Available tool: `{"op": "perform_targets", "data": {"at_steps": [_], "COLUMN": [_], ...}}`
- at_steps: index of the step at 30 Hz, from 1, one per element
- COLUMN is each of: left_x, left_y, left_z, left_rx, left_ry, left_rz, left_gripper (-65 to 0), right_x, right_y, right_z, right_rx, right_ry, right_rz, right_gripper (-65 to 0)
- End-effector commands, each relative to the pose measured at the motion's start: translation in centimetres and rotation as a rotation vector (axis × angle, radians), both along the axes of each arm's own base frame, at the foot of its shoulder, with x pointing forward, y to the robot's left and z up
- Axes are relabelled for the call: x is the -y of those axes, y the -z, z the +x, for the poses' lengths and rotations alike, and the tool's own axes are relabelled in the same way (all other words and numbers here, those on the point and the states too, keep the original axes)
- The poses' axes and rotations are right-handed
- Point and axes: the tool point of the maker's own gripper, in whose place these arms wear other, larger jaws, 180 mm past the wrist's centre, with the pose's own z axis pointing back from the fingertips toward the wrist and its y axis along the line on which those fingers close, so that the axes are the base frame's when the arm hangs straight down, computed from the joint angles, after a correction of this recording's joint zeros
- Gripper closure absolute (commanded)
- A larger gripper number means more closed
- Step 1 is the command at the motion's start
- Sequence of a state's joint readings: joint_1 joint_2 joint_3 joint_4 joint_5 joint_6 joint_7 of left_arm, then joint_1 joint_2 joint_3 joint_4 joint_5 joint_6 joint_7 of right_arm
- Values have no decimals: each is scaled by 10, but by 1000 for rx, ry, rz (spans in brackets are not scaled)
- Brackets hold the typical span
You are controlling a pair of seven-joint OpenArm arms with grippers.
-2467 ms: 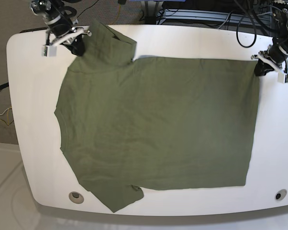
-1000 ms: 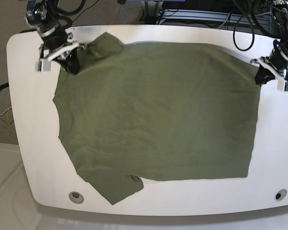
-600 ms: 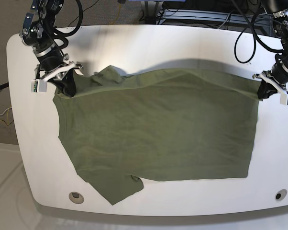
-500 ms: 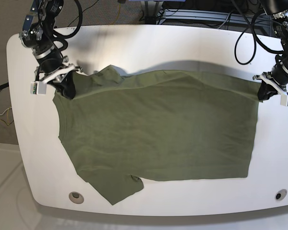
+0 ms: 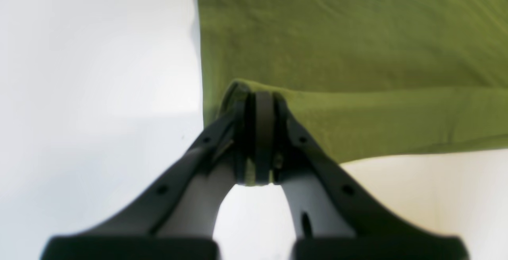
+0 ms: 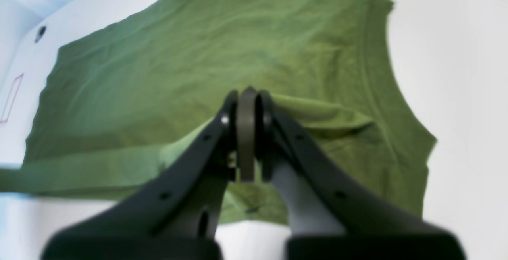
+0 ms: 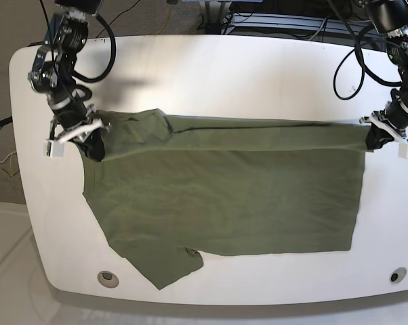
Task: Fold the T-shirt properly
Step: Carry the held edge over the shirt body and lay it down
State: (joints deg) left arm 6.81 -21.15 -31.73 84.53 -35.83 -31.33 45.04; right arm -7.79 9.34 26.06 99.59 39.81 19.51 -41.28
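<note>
T-shirt: I see the olive T-shirt (image 7: 224, 196) spread across the white desk (image 7: 211, 74), its far edge lifted and pulled toward the near side, forming a folded band that runs from one gripper to the other.
Left gripper: my left gripper (image 5: 257, 133) is clamped on a bunched bit of the T-shirt's corner; green cloth shows pinched between the black fingers (image 5: 242, 141). In the base view it sits at the right end of the folded band (image 7: 377, 139).
Right gripper: my right gripper (image 6: 247, 133) is pressed together on a ridge of cloth near the shoulder; in the base view it is at the left end of the band (image 7: 94, 143).
Collar: the curved ribbed neckline (image 6: 377, 65) lies to the right in the right wrist view, flat on the desk.
Sleeves: one sleeve (image 7: 165, 265) sticks out at the near left edge of the desk; the other (image 7: 146, 122) is bunched beside the right gripper.
Fold: the raised edge hangs taut between the two grippers, with the rest of the T-shirt flat underneath.
Desk holes: a round grommet (image 7: 108, 277) sits near the left front corner, another (image 7: 394, 275) near the right front corner, both clear of the cloth.
Cables: black cables (image 7: 353, 47) loop behind the left arm at the far edge.
</note>
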Motion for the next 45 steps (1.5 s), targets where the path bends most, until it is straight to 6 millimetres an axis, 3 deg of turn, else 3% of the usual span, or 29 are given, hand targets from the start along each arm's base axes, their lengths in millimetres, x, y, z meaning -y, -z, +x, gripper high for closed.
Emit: {"op": "perform_targets", "data": {"at_steps": [1,5,19,29,41,43,45], "left_x": [-6,-10,-9,-7,-6,-11,-13], "left_y": [-17,-12,-7,-3,-8,-9,-12], "left_z": [11,24,42,52,61,57,58], "left_rx": [61,53,54,57,81,81,90], "left_ry": [-5,-29,-40,-41,-37,-42,-45], "left_rz": [3,-36,-92,-110,-117,-101,-92], "left_gripper": [0,0,0,0,0,-3,-72], "right_x": [4,7,16,19,19,19,20], "right_y": [-18,-20,-14,2,6,7,7], "right_z": [14,34,73,86,92,92,92], "right_rx": [69,78,61,28,18,9,7], "right_ry": [1,3,16,35,39,27,27], "right_rz": [2,10,39,75,84,23,5], "right_gripper": [0,0,0,0,0,-56,-151]}}
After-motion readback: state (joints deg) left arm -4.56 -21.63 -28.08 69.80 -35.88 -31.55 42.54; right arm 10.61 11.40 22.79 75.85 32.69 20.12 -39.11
